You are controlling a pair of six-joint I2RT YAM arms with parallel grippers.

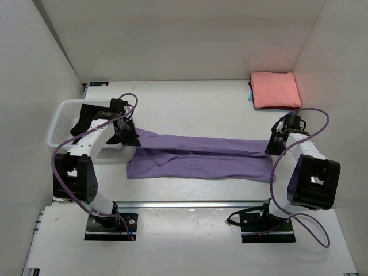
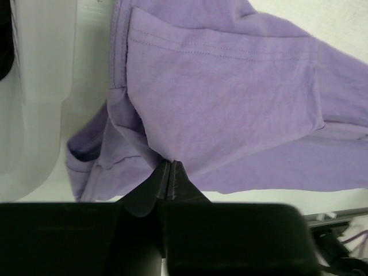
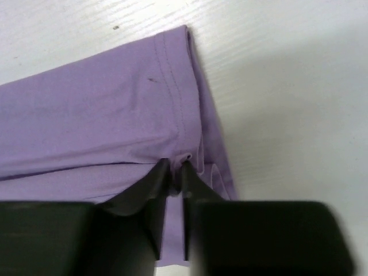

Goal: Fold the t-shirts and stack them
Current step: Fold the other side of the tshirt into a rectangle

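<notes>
White walls box in a pale table (image 1: 195, 98) where my two arms work opposite ends of a lilac-purple t-shirt (image 1: 201, 164). It lies stretched in a long band across the middle of the surface, its upper layer folded over the lower one. My left gripper (image 1: 127, 135) sits at the shirt's left end, just beside a white lattice basket (image 1: 60, 118). Seen from the left wrist, its fingers (image 2: 150, 190) are pressed together with a fold of the purple cloth caught at their tips, and a sleeve with a stitched hem lies flat across the body beyond them. My right gripper (image 1: 275, 144) is down at the shirt's right end. From the right wrist, its fingers (image 3: 144, 190) show only a slim slit between them as they nip the stitched hem, which puckers where they meet. At the far right corner of the table, well apart from the purple shirt, a salmon-pink t-shirt (image 1: 276, 90) rests folded into a neat square, with a sliver of teal cloth (image 1: 251, 96) showing at its left edge.
</notes>
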